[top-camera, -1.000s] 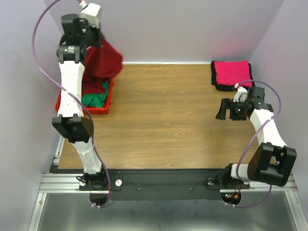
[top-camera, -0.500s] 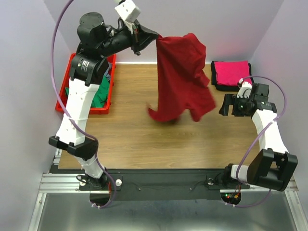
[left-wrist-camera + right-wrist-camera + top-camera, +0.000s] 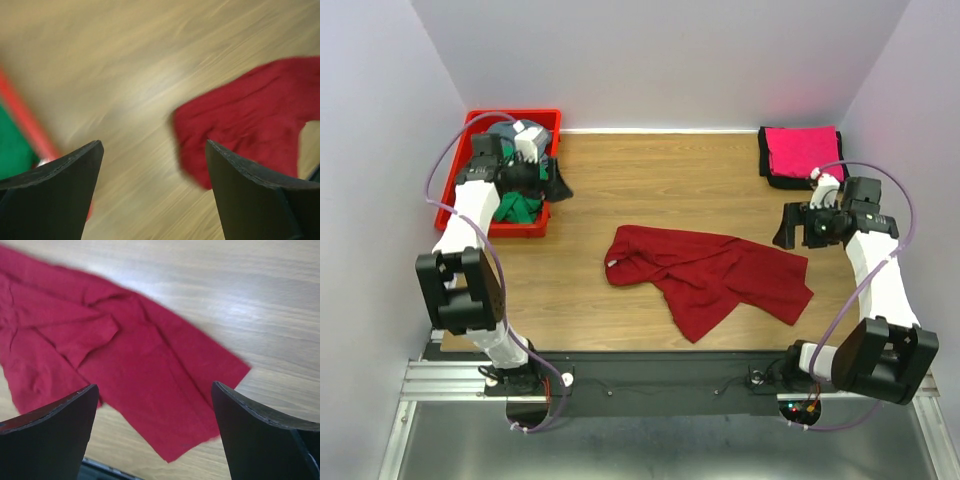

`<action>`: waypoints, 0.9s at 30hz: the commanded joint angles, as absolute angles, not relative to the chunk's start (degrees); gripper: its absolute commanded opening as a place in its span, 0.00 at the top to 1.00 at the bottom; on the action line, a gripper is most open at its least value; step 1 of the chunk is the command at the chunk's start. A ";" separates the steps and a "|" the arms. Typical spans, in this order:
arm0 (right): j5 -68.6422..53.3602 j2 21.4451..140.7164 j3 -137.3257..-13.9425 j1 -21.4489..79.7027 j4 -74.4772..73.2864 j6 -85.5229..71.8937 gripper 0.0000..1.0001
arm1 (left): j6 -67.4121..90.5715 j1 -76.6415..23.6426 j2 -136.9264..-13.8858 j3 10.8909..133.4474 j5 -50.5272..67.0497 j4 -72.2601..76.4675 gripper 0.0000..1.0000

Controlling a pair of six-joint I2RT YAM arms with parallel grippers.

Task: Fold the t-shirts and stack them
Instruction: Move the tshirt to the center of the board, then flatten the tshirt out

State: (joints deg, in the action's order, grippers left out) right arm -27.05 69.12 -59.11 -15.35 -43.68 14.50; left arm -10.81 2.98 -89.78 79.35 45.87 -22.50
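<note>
Our left hand (image 3: 556,186) hangs spread and empty at the right edge of the tray (image 3: 510,114). The dark red shirt (image 3: 710,275) lies crumpled on the table (image 3: 650,170), to the right of that hand and nearer to us. Our right hand (image 3: 783,228) is also spread and holds nothing. It hovers at the right side, and the shirt's right end lies just near and left of it. Beyond it, in the far right corner, a folded pink shirt (image 3: 802,150) rests on a black shirt (image 3: 767,172). The left arm covers much of the tray. A green shirt (image 3: 516,209) shows there, and the grey cloth (image 3: 504,129) behind it is hard to make out. The left wrist view is blurred.
</note>
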 commanded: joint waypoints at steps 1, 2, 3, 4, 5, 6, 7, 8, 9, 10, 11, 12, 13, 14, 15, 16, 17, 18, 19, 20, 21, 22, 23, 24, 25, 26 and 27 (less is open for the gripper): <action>-31.11 71.18 -60.91 -15.56 -48.77 21.87 0.01 | -25.10 4.57 -87.80 79.98 48.94 -29.68 0.04; -30.94 72.41 -61.00 -15.56 -49.48 22.75 0.04 | -26.35 3.79 -87.63 79.89 49.65 -30.23 0.04; -30.94 73.29 -61.08 -15.47 -51.40 25.37 0.07 | -27.41 1.08 -87.02 79.63 49.66 -31.71 0.05; -30.50 73.82 -61.00 -15.47 -52.37 26.79 0.11 | -30.82 -0.16 -86.84 79.54 49.48 -32.86 0.07; -29.71 74.26 -60.65 -15.47 -52.99 27.68 0.15 | -32.15 -3.83 -86.75 79.28 48.61 -33.92 0.09; -27.36 75.49 -59.95 -15.47 -53.87 29.69 0.22 | -33.04 -6.39 -86.31 77.54 46.17 -34.62 0.11; -26.03 75.93 -59.42 -15.47 -54.14 30.58 0.26 | -34.09 -11.72 -86.05 76.30 44.92 -34.54 0.12; -24.71 76.46 -58.98 -15.47 -54.23 31.37 0.28 | -33.58 -14.39 -85.70 74.90 43.17 -33.67 0.13; -22.00 77.33 -58.63 -15.47 -54.14 32.25 0.32 | -32.97 -16.68 -85.43 73.40 40.11 -31.40 0.13; -20.75 78.13 -58.10 -15.47 -54.14 33.39 0.34 | -32.18 -19.05 -85.43 70.60 39.12 -29.98 0.13; -19.70 78.83 -58.01 -15.47 -53.88 33.40 0.35 | -31.21 -20.99 -85.60 69.53 37.98 -28.40 0.13; -18.73 79.53 -58.01 -15.47 -53.44 33.14 0.37 | -29.37 -24.83 -85.87 68.65 34.92 -26.82 0.13; -16.98 80.93 -58.09 -15.47 -53.00 32.87 0.38 | -29.09 -26.26 -87.00 68.29 33.94 -25.24 0.13; -16.09 81.47 -58.18 -15.56 -52.65 32.26 0.39 | -29.18 -27.41 -87.71 68.12 32.97 -24.53 0.12; -15.04 82.00 -58.01 -15.47 -51.95 32.08 0.39 | -28.66 -29.86 -88.93 68.12 32.00 -23.83 0.12; -13.20 82.79 -57.75 -15.47 -51.68 32.08 0.40 | -28.57 -31.01 -89.73 68.55 31.04 -22.51 0.12; -12.49 83.31 -57.22 -15.56 -51.68 32.17 0.40 | -28.65 -32.24 -90.61 68.90 30.16 -22.15 0.12; -11.78 83.58 -56.96 -15.56 -51.68 32.17 0.40 | -28.74 -33.30 -91.49 69.25 28.06 -21.89 0.12; -11.08 83.93 -56.61 -15.56 -51.77 32.43 0.40 | -28.57 -35.22 -93.23 69.52 26.65 -21.01 0.12; -10.81 84.63 -56.34 -15.56 -51.77 32.61 0.39 | -28.65 -35.85 -94.21 69.96 25.50 -20.92 0.12; -10.72 84.99 -55.82 -15.56 -51.77 32.69 0.39 | -28.65 -36.21 -95.87 70.13 23.75 -20.83 0.12; -10.55 85.43 -55.72 -15.56 -51.85 32.96 0.38 | -28.39 -36.56 -96.58 70.14 22.95 -20.48 0.12; -10.37 85.95 -55.64 -15.56 -51.77 32.96 0.37 | -28.21 -36.65 -97.37 70.22 22.16 -20.65 0.12; -10.20 87.09 -55.37 -15.56 -51.59 33.13 0.36 | -28.30 -36.65 -98.86 70.14 20.58 -20.92 0.11; -10.20 87.71 -55.37 -15.56 -51.50 33.31 0.36 | -28.74 -36.65 -99.31 69.53 19.61 -20.83 0.12; -10.20 88.76 -55.37 -15.56 -51.07 33.14 0.40 | -28.83 -36.65 -99.66 69.17 17.95 -20.57 0.12; -10.11 89.38 -55.37 -15.56 -50.11 32.96 0.44 | -29.00 -36.65 -99.93 68.82 17.23 -20.31 0.14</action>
State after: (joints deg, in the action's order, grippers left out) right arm -11.46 88.47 -55.33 -15.33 -51.86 32.21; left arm -28.69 -36.99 -100.75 68.62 21.82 -21.91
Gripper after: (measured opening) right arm 0.599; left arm 0.880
